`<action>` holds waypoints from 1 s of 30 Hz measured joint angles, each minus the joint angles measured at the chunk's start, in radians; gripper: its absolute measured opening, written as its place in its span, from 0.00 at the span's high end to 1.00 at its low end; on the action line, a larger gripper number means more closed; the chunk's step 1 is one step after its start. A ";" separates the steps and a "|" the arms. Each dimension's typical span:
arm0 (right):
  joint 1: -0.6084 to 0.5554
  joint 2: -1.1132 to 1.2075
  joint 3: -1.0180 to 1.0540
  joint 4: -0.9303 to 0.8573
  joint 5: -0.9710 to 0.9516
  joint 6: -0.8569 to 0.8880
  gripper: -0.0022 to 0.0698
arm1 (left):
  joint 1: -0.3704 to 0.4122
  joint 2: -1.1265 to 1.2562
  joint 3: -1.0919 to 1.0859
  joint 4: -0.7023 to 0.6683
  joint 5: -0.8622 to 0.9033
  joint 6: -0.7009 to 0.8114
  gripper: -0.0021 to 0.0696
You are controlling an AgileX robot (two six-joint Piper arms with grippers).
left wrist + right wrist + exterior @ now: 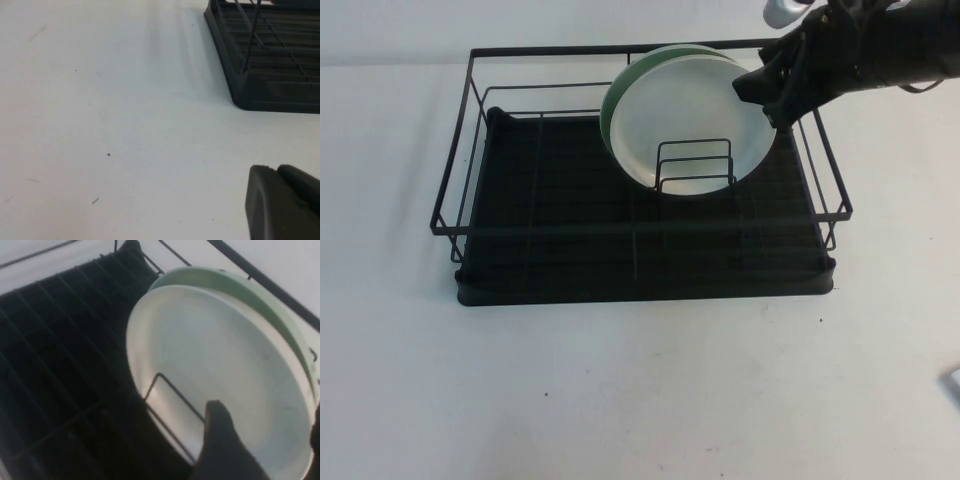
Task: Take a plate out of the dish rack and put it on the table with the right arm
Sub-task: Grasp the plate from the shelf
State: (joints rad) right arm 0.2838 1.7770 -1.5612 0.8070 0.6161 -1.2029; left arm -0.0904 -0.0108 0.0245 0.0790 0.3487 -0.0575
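While the table (640,400) fills the lower frame, the dish rack (640,270) sits mid-frame, holding the plate (695,125) upright in its wire holder (695,165), a greener plate (620,95) behind. Upper right, the right gripper (770,95) nears the plate's rim, fingers apart. The left gripper (285,205) hovers over the table; its fingers are shut.

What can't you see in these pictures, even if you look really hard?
- Green plate: the white plate in front hides all but its rim, in the high and right wrist views.
- Right gripper: at the white plate's upper right edge; there is no grip on the plate to see yet.
- Left gripper: only a dark corner shows in the left wrist view, cut by the edge, above the table near the dish rack.
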 joint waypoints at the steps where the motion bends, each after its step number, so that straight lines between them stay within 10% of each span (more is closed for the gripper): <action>1: 0.000 0.017 -0.014 0.000 -0.004 -0.026 0.49 | 0.000 0.000 0.000 0.000 0.000 0.000 0.98; 30: 0.000 0.273 -0.222 -0.003 -0.093 -0.169 0.49 | 0.000 0.000 0.000 0.000 0.000 0.000 0.98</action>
State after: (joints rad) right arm 0.2838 2.0500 -1.7835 0.8044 0.5227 -1.3723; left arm -0.0904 -0.0108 0.0245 0.0790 0.3487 -0.0575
